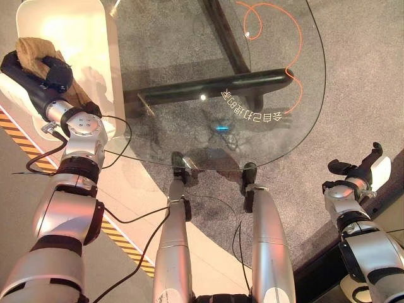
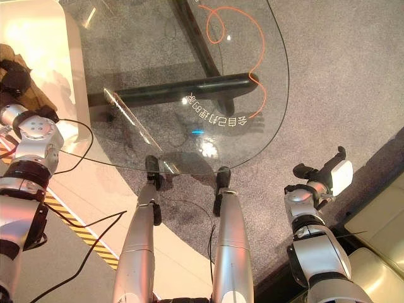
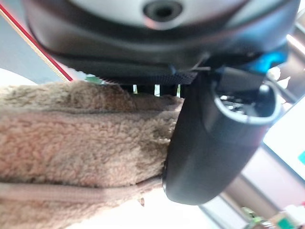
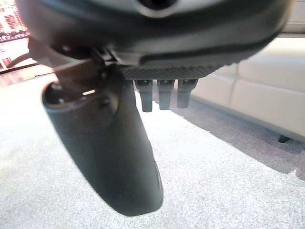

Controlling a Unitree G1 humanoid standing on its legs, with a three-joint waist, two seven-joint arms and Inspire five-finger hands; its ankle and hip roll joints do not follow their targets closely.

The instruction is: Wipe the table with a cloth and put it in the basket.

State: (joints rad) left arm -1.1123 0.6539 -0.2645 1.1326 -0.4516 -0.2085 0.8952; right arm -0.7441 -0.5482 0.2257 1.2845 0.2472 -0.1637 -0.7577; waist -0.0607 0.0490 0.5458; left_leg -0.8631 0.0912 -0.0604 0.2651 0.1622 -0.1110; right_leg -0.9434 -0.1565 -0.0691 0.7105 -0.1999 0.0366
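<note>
Fleecy brown cloth [image 3: 71,157], soft, light and easily bunched, sits clamped in left hand [image 1: 53,72] fingers over the white basket [image 1: 95,25]; right hand [image 1: 356,170] idle, fingers relaxed.

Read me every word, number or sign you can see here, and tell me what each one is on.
White lettering on the glass table: one curved row of characters, seen upside down, too small to read.
Black-and-yellow striped tape beside the table: a warning marking, no words.
</note>
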